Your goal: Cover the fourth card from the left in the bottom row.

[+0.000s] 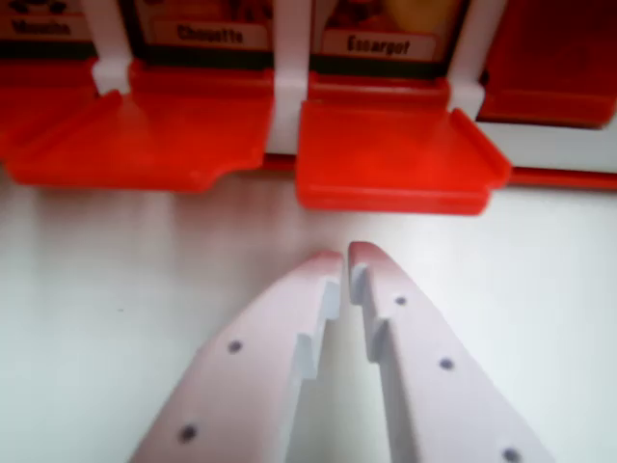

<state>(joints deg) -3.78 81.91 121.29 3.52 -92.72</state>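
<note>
Nearest the camera, the white gripper [345, 258] reaches up from the bottom edge. Its two jaws are drawn together, with only a thin slit between the tips, and nothing sits between them. Small dark screw holes dot both fingers [241, 371]. The tips hang over a bare white table [116, 280], a little short of the red flaps.

Beyond the gripper lie two red flaps, both folded down flat toward the camera. The right flap [395, 159] is just beyond the tips and slightly to their right. Its near edge is close to the gripper but does not touch it. The left flap [145, 135] lies further to the wrist view's left. A white divider post [289, 87] stands between the two.

Behind the flaps, at the top of the picture, stand the cards. The card behind the right flap [381, 43] is uncovered and carries a label that reads roughly "Escargot". The card behind the left flap [207, 34] is also uncovered; its label reads "Chouette". A third label shows at the far left, cut off by the edge. At the far right a raised red flap [549, 58] stands upright. Which card counts as fourth from the left cannot be told here.
</note>
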